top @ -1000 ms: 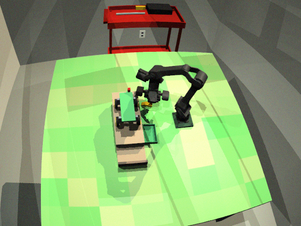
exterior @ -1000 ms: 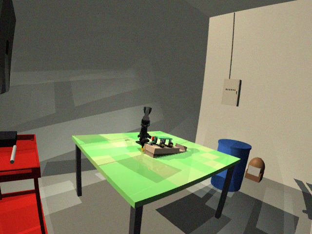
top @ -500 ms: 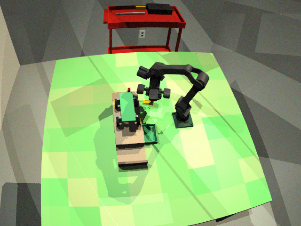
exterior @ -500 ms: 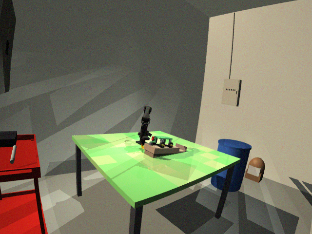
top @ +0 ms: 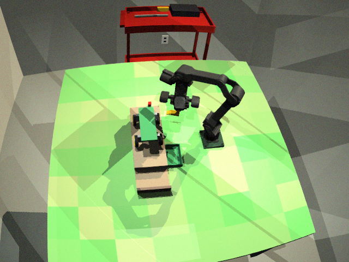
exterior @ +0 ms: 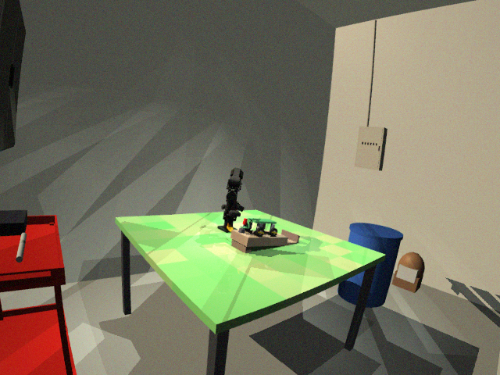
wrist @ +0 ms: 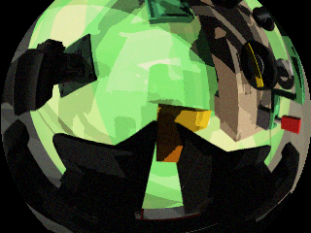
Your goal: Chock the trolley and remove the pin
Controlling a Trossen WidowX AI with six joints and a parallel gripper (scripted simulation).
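My gripper is shut on the orange handle of the yellow chock. The chock appears a little above the table, right of the ramp's uphill part in the top view. Its black base cannot be made out clearly. The trolley stands on the wooden ramp, its green deck on black wheels. The red-headed stop pin is at the uphill end; its shaft is mostly hidden. The green tray is beside the ramp's lower half.
The arm's base stands on the table, right of the ramp in the top view. A wooden lower section lies at the ramp's downhill end. A red cart is beyond the table.
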